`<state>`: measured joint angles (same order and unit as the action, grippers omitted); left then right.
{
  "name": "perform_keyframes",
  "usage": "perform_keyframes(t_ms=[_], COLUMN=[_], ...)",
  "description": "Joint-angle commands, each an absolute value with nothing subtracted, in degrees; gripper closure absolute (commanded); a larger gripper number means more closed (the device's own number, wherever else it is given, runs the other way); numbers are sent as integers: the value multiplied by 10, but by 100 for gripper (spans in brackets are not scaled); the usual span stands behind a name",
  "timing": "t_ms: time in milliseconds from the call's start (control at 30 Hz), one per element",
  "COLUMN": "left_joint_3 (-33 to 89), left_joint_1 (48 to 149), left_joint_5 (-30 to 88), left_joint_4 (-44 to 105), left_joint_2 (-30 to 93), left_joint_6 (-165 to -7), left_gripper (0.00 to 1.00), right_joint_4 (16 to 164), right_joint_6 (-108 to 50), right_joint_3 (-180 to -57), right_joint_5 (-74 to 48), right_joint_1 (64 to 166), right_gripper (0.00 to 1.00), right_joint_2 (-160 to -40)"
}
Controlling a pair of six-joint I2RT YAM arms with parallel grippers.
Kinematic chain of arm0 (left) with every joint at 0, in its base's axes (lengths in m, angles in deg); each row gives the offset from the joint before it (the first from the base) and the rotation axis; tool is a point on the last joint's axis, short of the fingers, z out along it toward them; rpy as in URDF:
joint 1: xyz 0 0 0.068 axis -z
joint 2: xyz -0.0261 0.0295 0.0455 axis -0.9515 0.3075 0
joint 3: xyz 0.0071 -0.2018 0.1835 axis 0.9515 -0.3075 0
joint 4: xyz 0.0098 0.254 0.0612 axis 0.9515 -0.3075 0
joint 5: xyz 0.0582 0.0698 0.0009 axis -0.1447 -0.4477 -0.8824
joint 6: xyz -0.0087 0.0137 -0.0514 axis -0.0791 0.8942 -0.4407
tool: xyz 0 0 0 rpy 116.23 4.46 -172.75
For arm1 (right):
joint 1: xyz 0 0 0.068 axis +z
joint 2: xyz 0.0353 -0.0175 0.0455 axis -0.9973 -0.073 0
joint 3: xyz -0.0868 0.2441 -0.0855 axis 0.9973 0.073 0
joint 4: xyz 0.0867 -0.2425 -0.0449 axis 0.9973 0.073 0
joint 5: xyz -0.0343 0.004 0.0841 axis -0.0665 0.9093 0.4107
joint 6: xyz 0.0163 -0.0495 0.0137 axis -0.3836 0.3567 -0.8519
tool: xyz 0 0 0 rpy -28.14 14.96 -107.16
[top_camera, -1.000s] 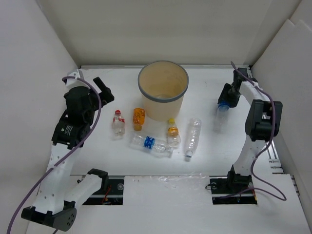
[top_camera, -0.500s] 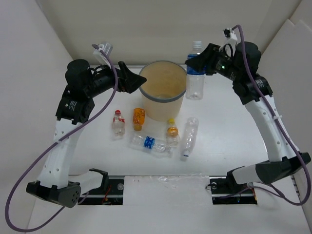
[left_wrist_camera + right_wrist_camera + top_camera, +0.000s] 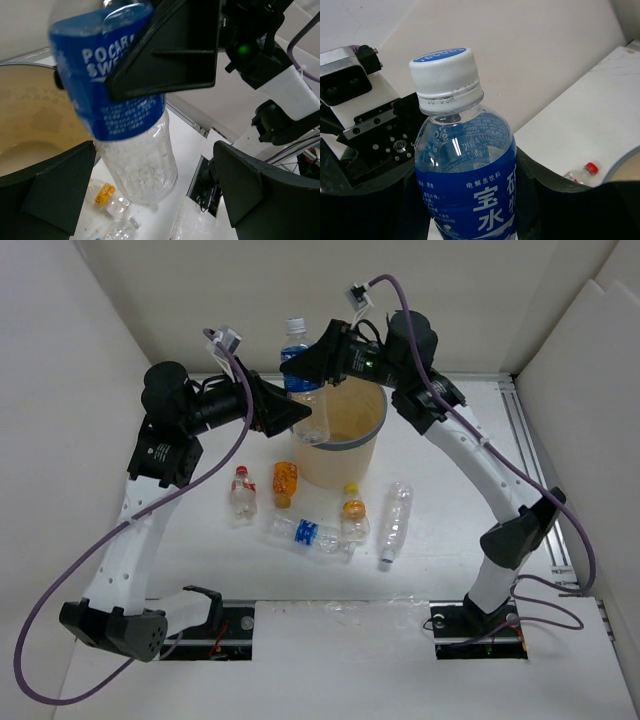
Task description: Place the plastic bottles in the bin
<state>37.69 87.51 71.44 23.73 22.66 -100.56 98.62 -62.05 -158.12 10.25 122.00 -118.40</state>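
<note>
The raised bottle (image 3: 465, 165) at upper centre is clear, with a blue label lettered in white and a white cap topped blue. The bin (image 3: 335, 455) is tan with a grey rim band. The surface (image 3: 450, 490) is white. On it, the red-capped bottle (image 3: 241, 495) is clear, the short bottle (image 3: 285, 480) orange, the orange-capped bottle (image 3: 354, 518) clear, the lying bottle (image 3: 305, 533) clear with a blue-and-white label, and the right bottle (image 3: 396, 523) plain clear, white-capped. The left arm (image 3: 125, 550) and right arm (image 3: 470, 455) are white with black joints and purple cables (image 3: 383, 279).
</note>
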Motion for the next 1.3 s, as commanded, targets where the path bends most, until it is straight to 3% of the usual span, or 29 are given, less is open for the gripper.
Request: perform_keyframes(t_ms=[0,133,200,233,267,300,333,400,433,567,700,767,833,933,967,1267], left_joint_3=[369,369,358,352,352,352,360,383,392,402,442,450,473,496,502,540], left_joint_1=[876,876,876,876,876,876,876,876,876,876,882,887,904,919,929,958], left_joint_5=[739,734,729,715,701,679,641,622,616,583,601,601,586,564,558,529], left_joint_4=[309,314,357,370,383,383,383,388,403,471,500,500,488,467,467,412], left_joint_2=[237,276,282,282,282,282,289,311,332,389,466,487,509,528,528,506], left_joint_6=[-1032,-1027,-1035,-1042,-1042,-1042,-1042,-1042,-1042,-1028,-1022,-1022,-1004,-985,-985,-975], left_gripper=[0,3,17,34,80,91,91,91,91,96,99,99,84,32,1,0], right_joint_4=[892,863,863,863,863,863,858,858,858,887,1001,1105,1157,1229,1235,1174], right_joint_6=[-662,-684,-684,-684,-684,-684,-684,-668,-661,-634,-599,-561,-543,-555,-555,-608], right_joint_3=[-1625,-1655,-1655,-1647,-1629,-1617,-1604,-1565,-1549,-1397,-1363,-1349,-1328,-1258,-1208,-982], right_joint_5=[149,161,161,161,161,161,161,153,143,-7,-149,-216,-334,-396,-396,-363], right_joint_1=[1232,1254,1254,1254,1240,1234,1229,1210,1201,1134,1111,1130,1158,1182,1182,1145], right_gripper=[100,100,98,83,75,62,33,8,0,0,0,0,0,0,0,0], right_joint_2=[-1194,-1215,-1215,-1215,-1215,-1205,-1199,-1183,-1162,-1071,-1010,-985,-969,-938,-928,-867])
